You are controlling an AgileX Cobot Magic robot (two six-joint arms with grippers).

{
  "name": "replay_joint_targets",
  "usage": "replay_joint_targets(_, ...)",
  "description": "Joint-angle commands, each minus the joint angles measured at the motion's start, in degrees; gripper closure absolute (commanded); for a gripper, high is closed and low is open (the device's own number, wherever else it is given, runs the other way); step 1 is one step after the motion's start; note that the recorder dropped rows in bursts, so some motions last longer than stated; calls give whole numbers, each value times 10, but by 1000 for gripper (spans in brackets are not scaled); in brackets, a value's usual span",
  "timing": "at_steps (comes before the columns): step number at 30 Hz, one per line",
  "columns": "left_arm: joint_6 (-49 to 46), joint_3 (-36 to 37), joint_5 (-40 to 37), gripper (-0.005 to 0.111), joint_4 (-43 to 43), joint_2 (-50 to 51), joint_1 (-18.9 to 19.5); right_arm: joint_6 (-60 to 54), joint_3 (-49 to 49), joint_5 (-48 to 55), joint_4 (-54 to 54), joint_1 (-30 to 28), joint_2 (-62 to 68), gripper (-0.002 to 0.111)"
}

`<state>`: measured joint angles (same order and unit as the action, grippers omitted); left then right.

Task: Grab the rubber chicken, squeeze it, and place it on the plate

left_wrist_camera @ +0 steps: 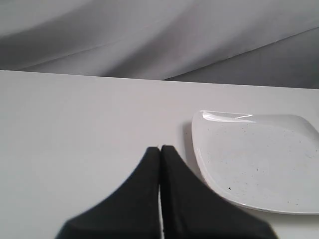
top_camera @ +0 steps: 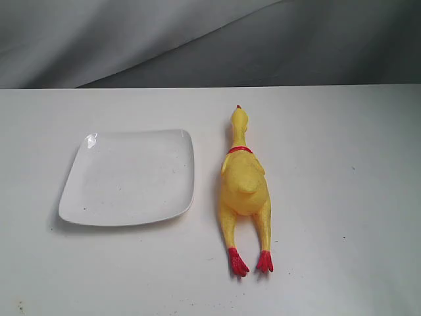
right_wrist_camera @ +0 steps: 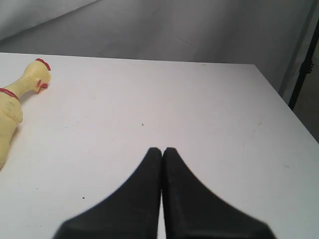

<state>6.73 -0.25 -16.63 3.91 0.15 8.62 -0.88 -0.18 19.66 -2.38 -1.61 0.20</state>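
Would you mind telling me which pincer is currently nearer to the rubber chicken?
Right, most likely. The right pincer has the rubber chicken off to one side in its view; the left pincer sees only the plate, no chicken.

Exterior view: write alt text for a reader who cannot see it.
A yellow rubber chicken lies on a white table, red feet toward the camera, head away. A white square plate sits to its left, not touching it.
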Motion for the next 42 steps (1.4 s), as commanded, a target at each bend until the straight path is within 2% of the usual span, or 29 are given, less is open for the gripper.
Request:
replay_joint_targets(1, 3, 2, 3, 106, -5, -1, 1, 1, 2, -1, 3, -3, -2, 108)
replay_joint_targets(13, 2, 2, 3, 106, -5, -1, 1, -4, 2, -18, -10, -3, -2, 108)
replay_joint_targets(17, 3, 2, 3, 106, -5, -1, 1, -4, 2, -101, -15, -3, -2, 108)
replay_joint_targets(21, 3, 2, 3, 106, -5, -1, 1, -4, 2, -267, -15, -3, -2, 108)
replay_joint_targets(24, 3, 2, 3, 106, -5, -1, 1, -4, 2, -353, -15, -3, -2, 108)
replay_joint_targets(27, 3, 2, 3, 106, -5, -1, 1, -4, 2, -389, -15, -3, -2, 108)
replay_joint_targets(36, 2, 2, 3, 106, -5, -1, 1, -1, 2, -387, -15, -3, -2, 108)
replay_joint_targets(38, 2, 2, 3, 106, -5, -1, 1, 35, 2, -415, -15, -3, -2, 108)
replay_joint_targets(42, 3, 2, 3, 106, -5, -1, 1, 292, 2, -485, 5, -2, -2, 108)
